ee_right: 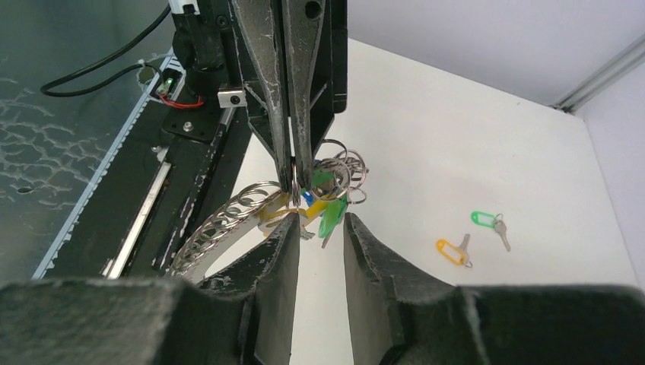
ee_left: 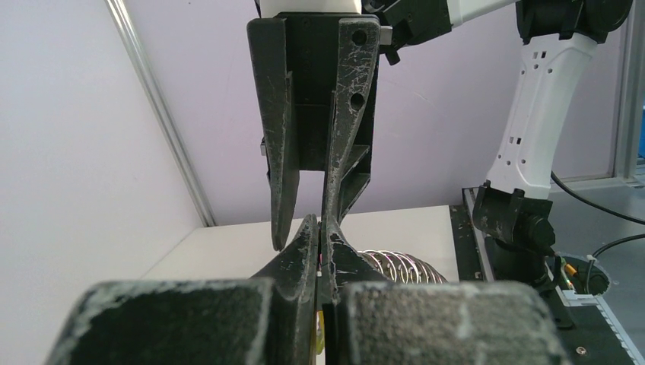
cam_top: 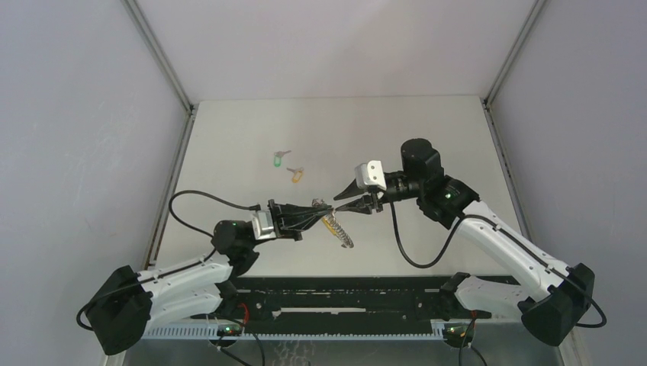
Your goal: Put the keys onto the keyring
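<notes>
Keyring pinched over mid-desk, grippers nearly tip to tip.
Left gripper (ee_right: 295, 176) clenches the keyring (ee_right: 228, 217); right gripper (ee_right: 319, 226), at its 2 o'clock, is released; green-tagged key (ee_right: 487, 220) and orange-tagged key (ee_right: 452, 251) lie on the desk (cam_top: 427, 122) at 11 o'clock.

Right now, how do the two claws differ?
The left claw is shut, pinching the keyring; the right claw stands open and grips nothing. In the right wrist view, the left claw points down from the top, while the right claw rises from the bottom, their tips close together. Both are black, scuffed and two-fingered.
</notes>
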